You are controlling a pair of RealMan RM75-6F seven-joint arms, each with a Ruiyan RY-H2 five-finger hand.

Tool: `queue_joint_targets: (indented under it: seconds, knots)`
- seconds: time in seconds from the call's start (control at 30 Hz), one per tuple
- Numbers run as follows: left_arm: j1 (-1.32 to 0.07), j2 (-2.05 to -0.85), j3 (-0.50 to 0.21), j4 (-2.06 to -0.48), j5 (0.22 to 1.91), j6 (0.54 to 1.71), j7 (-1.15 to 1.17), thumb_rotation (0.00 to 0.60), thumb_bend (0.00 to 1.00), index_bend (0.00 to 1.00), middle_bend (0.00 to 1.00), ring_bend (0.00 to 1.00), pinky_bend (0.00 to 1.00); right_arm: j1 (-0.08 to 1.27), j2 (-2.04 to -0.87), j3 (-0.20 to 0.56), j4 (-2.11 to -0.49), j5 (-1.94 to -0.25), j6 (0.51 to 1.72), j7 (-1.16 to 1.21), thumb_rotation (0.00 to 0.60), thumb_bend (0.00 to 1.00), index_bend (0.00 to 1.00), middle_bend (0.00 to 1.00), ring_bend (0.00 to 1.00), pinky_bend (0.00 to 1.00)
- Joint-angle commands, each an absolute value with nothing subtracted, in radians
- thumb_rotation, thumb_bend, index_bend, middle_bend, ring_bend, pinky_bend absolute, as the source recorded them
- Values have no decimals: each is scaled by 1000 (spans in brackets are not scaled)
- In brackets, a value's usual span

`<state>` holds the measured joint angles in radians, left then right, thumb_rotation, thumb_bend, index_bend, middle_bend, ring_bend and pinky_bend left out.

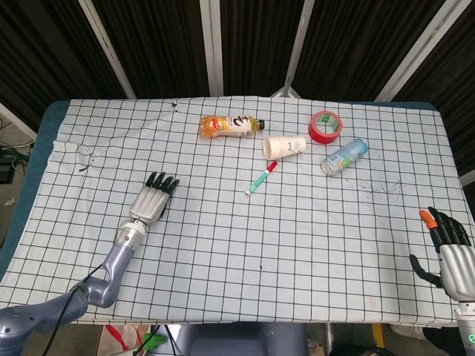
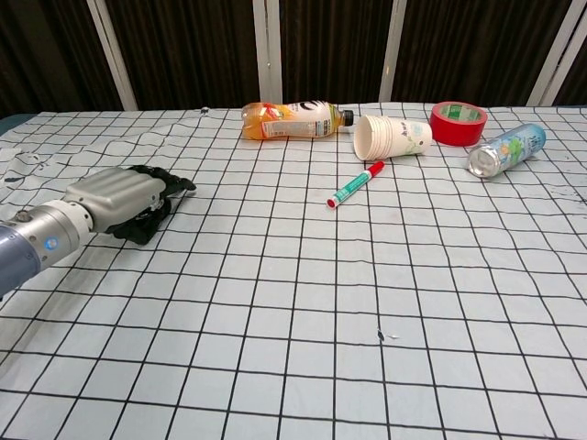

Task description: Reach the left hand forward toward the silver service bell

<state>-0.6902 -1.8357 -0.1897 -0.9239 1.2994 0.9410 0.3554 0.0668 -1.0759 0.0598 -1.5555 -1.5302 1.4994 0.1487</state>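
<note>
At the near right table edge the right hand (image 1: 447,252) hovers, fingers apart, holding nothing. Near the left, the left hand (image 1: 152,199) lies palm down over the checked cloth (image 1: 312,222), fingers stretched forward, covering the spot where the bell sits; the bell itself is hidden. Farther back lie a marker (image 1: 260,179), paper cup (image 1: 286,145), can (image 1: 344,156), bottle (image 1: 231,125) and red tape (image 1: 325,126)

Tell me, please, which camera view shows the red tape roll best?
The head view: it looks down on the red tape roll, showing its whole ring and hole. The chest view shows the roll from a low angle, mostly its side wall.
</note>
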Motion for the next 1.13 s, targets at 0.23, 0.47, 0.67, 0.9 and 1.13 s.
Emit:
queue_joint_targets:
  seconds: [0.23,0.47,0.67,0.9,1.13]
  knots:
    - [-520,-1509,-212,-1487,1369,1305,472,600,987,30,56,0,16,68,-1076,56,-1558,-1541,1500,148,600,389,97,5,19,95]
    - [-345,-1305,-111,-1724,1374,1457,549,600,986,26,53,0,6,68,-1078,53,-1564,-1547,1501,138,600,390,97,5,19,95]
    - [-220,-1259,-40,-1725,1387,1566,452,600,986,26,53,0,3,66,-1078,51,-1569,-1549,1505,133,600,390,97,5,19,95]
    - [-149,-1227,-14,-1677,1377,1598,306,600,985,27,54,0,3,67,-1080,53,-1571,-1547,1505,124,600,390,97,5,19,95]
    - [-132,-1214,-14,-1665,1400,1610,270,600,985,29,54,0,3,69,-1081,54,-1571,-1541,1500,121,600,389,97,5,19,95]
